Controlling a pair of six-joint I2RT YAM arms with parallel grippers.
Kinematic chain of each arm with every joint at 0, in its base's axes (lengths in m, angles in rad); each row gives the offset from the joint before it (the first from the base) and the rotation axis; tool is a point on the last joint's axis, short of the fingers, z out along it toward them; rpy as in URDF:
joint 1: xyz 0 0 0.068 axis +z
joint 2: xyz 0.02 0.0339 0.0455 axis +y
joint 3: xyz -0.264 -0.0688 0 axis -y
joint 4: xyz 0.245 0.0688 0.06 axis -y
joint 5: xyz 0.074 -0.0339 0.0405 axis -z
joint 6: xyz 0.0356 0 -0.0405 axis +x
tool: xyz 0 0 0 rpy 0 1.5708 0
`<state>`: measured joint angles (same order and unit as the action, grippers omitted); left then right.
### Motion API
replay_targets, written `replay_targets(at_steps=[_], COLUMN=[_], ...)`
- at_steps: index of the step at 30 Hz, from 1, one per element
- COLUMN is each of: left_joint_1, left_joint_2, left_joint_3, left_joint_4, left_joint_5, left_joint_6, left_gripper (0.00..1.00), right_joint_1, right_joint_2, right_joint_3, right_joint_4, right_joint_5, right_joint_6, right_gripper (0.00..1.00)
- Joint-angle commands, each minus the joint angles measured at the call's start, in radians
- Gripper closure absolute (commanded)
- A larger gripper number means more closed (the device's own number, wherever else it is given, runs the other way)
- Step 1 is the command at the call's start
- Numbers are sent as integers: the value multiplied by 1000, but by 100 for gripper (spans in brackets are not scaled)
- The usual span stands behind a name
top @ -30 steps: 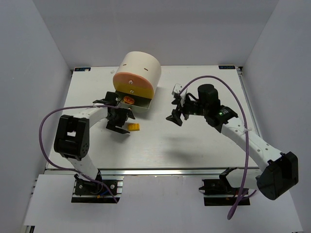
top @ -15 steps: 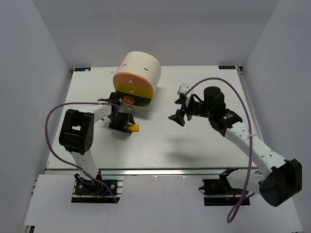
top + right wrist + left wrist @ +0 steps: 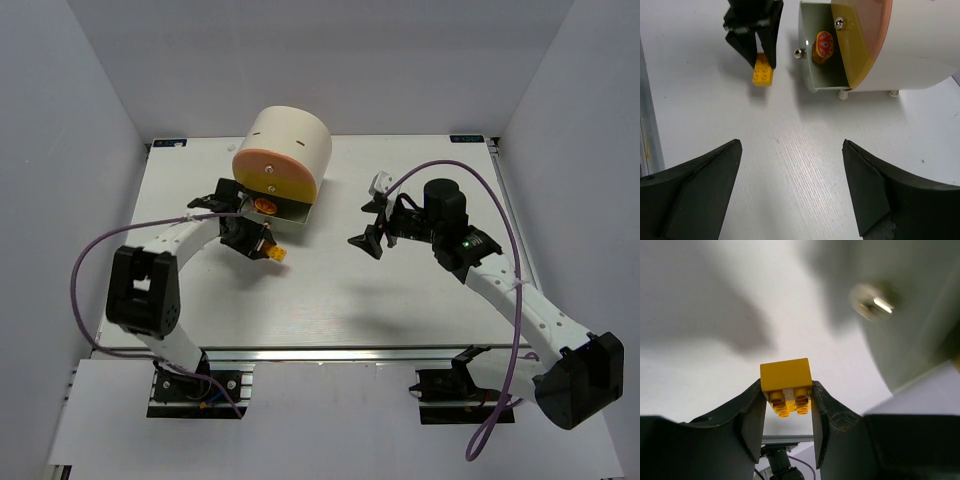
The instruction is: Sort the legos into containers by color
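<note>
Because it is a small, hollow piece of hard moulded plastic, the yellow-orange brick (image 3: 785, 375) should be very light and quite stiff. It will not give under pressure, but its smooth flat sides are slick, so a skewed squeeze could pop it out or twist it. The sound hold is across two opposite flat sides, square on and low on the body, leaving the studded top free. That is how the left pincer (image 3: 787, 390) has it, with a dark finger (image 3: 752, 410) pressed to each side and the brick filling the gap between them; I cannot tell whether the brick is clear of the desk (image 3: 400, 300). It sits left of the desk's middle, just on the near side of the cream cabinet (image 3: 290, 140), which stands toward the far edge. The right pincer (image 3: 791, 147) hovers right of the middle, spread wide and holding nothing. By count, one brick is in view, with no green or purple ones in any view. There is one cabinet with three levels: a pink-orange front (image 3: 870, 25), a yellow front (image 3: 860, 55) and the lowest drawer (image 3: 812, 75) pulled open. One round orange disc (image 3: 823, 45) lies inside that drawer, and there are two pincers.
</note>
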<state>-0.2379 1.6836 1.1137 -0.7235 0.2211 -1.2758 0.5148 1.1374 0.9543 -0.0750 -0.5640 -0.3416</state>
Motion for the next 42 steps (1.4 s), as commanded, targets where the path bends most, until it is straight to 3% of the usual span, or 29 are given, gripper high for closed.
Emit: replay_targets(at_steps=[1, 12, 18, 21, 22, 26, 28, 30, 32, 33, 34, 36, 37, 38, 40, 42], left_joint_1=[8, 18, 18, 18, 18, 18, 18, 18, 18, 18, 18, 18, 18, 18, 18, 18], left_joint_2=[-171, -36, 68, 96, 100, 97, 76, 59, 28, 15, -22, -65, -88, -143, -203, -306], left_joint_3=[34, 248, 345, 356, 357, 350, 330, 321, 308, 302, 290, 244, 227, 212, 150, 121], left_joint_4=[59, 117, 101, 118, 119, 121, 136, 148, 194, 222, 257, 360, 384, 418, 418, 316], left_joint_5=[20, -17, -52, -43, -39, -19, -8, -5, 11, 33, 47, 104, 121, 132, 129, 81], left_joint_6=[75, 38, 27, 27, 26, 26, 26, 27, 36, 45, 74, 121, 166, 199, 292, 373], left_gripper=[96, 97, 88, 62, 46, 23, 23, 25, 38, 64, 77, 100, 100, 100, 100, 100], right_joint_1=[-10, -10, -13, -13, -15, -16, -16, -19, -16, -16, -13, -7, -7, 8, 40, 82], right_joint_2=[-13, -16, -39, -45, -47, -48, -45, -39, -21, -13, 8, 38, 79, 103, 192, 272], right_joint_3=[-8, 5, -19, -26, -28, -29, -32, -32, -29, -28, -22, -22, -17, -9, 53, 125], right_joint_4=[43, 18, 18, 18, 15, 11, 9, 1, -14, -28, -57, -71, -71, -68, -65, -83], right_joint_5=[-27, -28, -25, -23, -24, -31, -51, -69, -129, -152, -186, -292, -327, -347, -314, -220], right_joint_6=[16, -7, -8, -11, -13, -16, -17, -17, -37, -54, -106, -160, -201, -211, -224, -240], right_gripper=[13, 13, 13, 13, 13, 13, 13, 13, 18, 22, 40, 65, 93, 100, 100, 100])
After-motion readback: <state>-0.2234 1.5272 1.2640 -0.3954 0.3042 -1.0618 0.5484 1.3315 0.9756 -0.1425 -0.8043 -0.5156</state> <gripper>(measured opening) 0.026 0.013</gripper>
